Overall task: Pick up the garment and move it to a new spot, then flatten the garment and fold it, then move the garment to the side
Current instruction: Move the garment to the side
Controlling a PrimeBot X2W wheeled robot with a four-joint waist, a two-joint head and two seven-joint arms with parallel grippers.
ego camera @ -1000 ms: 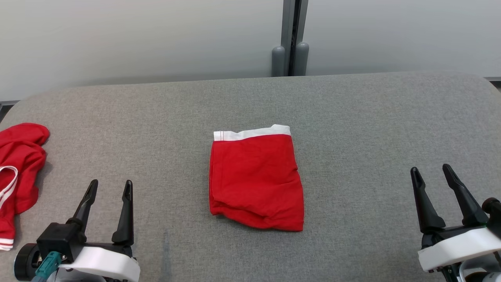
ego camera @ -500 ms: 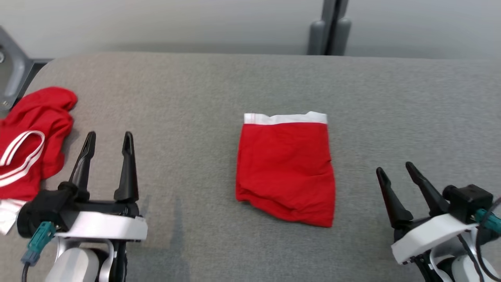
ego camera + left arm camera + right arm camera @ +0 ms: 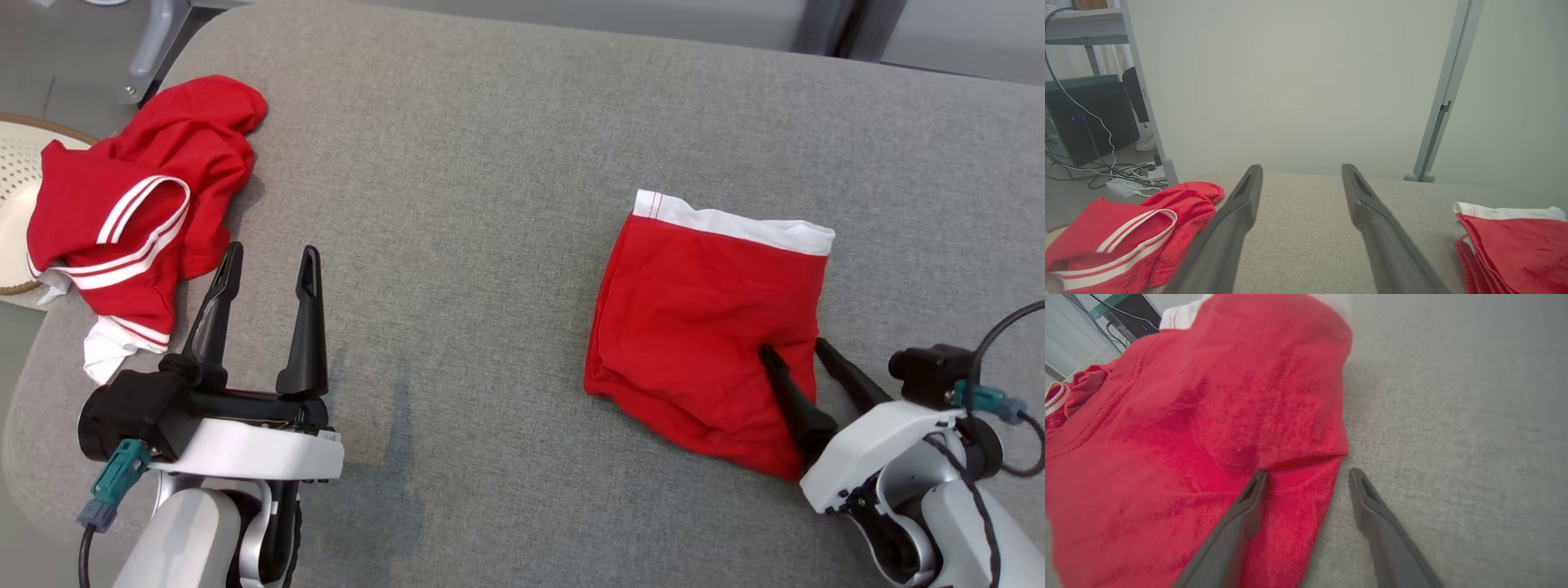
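Observation:
The garment (image 3: 702, 318) lies folded into a red rectangle with a white band along its far edge, right of the middle of the grey padded table (image 3: 490, 163). It also shows in the left wrist view as the garment (image 3: 1515, 245) and in the right wrist view as the garment (image 3: 1188, 416). My right gripper (image 3: 793, 347) is open at its near right edge. In the right wrist view the right gripper (image 3: 1308, 473) has one finger over the red cloth and the other over bare table. My left gripper (image 3: 272, 247) stands open and empty.
A second red garment (image 3: 139, 212) with white striped trim lies crumpled at the table's left edge, just left of the left gripper (image 3: 1301, 167). Beyond that edge are a pale round basket (image 3: 12, 180) and a grey frame post (image 3: 151, 49). Cables (image 3: 1106, 179) lie on the floor.
The head camera has swung left and down. My right gripper has come in over the folded garment's near right edge. My left gripper now stands closer to the crumpled garment. Both stay open.

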